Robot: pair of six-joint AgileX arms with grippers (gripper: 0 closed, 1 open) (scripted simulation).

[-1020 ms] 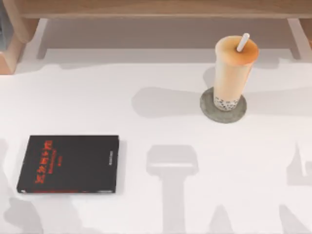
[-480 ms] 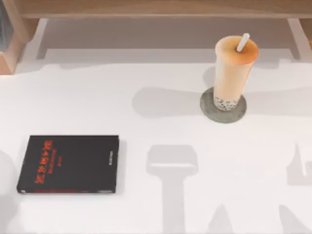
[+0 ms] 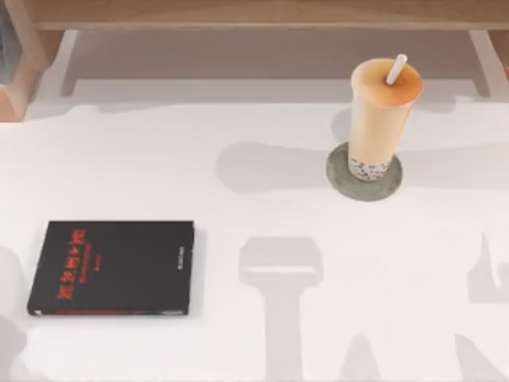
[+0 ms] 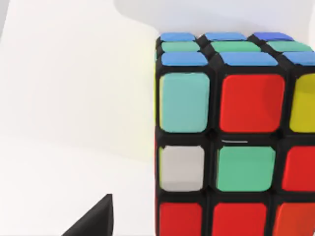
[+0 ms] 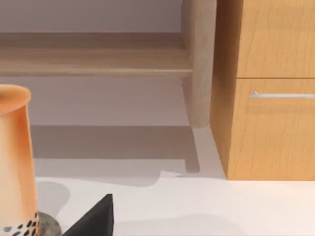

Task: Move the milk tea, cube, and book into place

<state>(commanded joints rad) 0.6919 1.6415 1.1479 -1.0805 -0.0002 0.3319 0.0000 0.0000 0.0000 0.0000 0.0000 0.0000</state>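
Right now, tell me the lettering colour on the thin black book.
Red lettering on the thin black book, clearest in the top view.

The white surface point(image 3: 238, 199) lay evenly lit, crossed by soft grey shadows. Along its far edge ran a low shelf of light wood point(image 3: 262, 14) on pale legs, with shade beneath it. In the right wrist view a wooden cabinet point(image 5: 270, 88) stood beside a rounded post point(image 5: 199, 64), its drawer bearing a slim metal handle point(image 5: 283, 95).
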